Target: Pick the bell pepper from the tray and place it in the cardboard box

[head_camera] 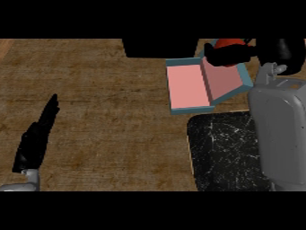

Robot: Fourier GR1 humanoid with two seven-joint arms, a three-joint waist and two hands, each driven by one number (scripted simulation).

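Head view: the right hand [229, 55] is at the far right of the counter [109, 112], its black fingers curled round the red bell pepper [230, 43], of which only the top shows above them. Hand and pepper hang over the far right part of the cardboard box [205, 83], a blue-walled box with a pink inside and a flap standing up across its middle; whether the pepper touches the box cannot be told. The grey right forearm [289, 130] runs from the near edge up to the hand and covers the right side of the tray [221, 152], a black speckled slab lying just near of the box at the right. The left hand [37, 137] shows at the near left, well apart from box and tray, with fingers straight and together, pointing far and holding nothing. The brown counter has lighter wood strips along its left and right edges
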